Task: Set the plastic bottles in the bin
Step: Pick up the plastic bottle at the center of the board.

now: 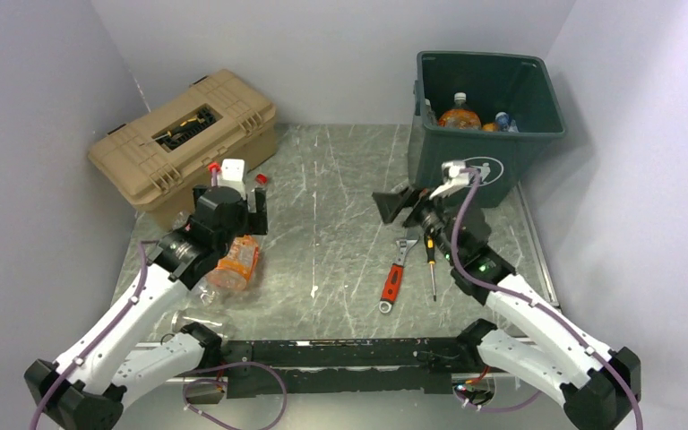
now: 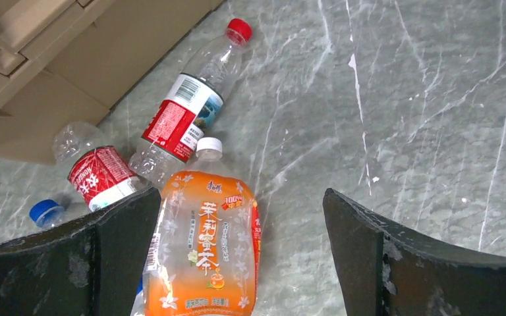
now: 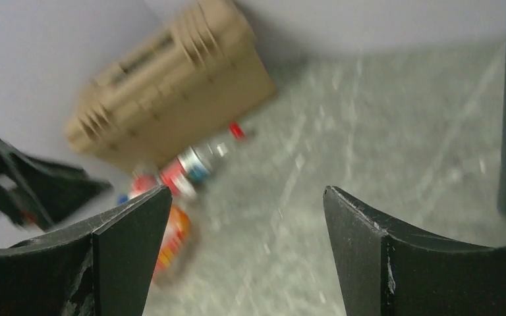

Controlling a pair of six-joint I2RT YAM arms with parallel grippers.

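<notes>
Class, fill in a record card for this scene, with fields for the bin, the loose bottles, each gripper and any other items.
Bin: dark green, back right, already holds bottles
Loose bottles: at least four, left, beside the toolbox
Left gripper: open, empty, over the orange-label bottle
Right gripper: open, empty, in front of the bin
Other items: wrench, screwdriver, mid-table
</notes>
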